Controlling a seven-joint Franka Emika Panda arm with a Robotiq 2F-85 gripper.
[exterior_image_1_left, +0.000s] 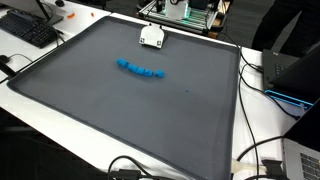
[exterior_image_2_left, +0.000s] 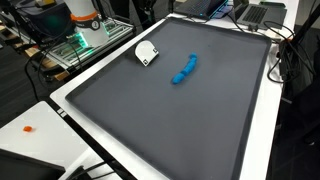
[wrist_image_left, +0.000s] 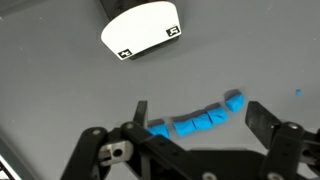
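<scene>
A curved row of several small blue blocks (wrist_image_left: 195, 118) lies on the dark grey mat (wrist_image_left: 60, 90). It shows in both exterior views (exterior_image_1_left: 140, 70) (exterior_image_2_left: 183, 70). In the wrist view my gripper (wrist_image_left: 198, 107) hangs above the mat with its jaws wide open. The blue row lies between the two fingers (wrist_image_left: 262, 118) as seen from above, and nothing is held. A white fan-shaped piece (wrist_image_left: 143, 30) with black markers lies flat beyond the row, near the mat's far edge (exterior_image_1_left: 152, 36) (exterior_image_2_left: 146, 53). The gripper itself is at the top edge of the frame in both exterior views.
The mat (exterior_image_1_left: 150, 120) covers most of a white table (exterior_image_2_left: 60, 140). A keyboard (exterior_image_1_left: 30, 30) lies off one side and a laptop (exterior_image_1_left: 298, 72) and cables (exterior_image_1_left: 255, 150) off another. The same laptop stands past the far edge in the second exterior view. A small orange item (exterior_image_2_left: 28, 128) lies on the white tabletop.
</scene>
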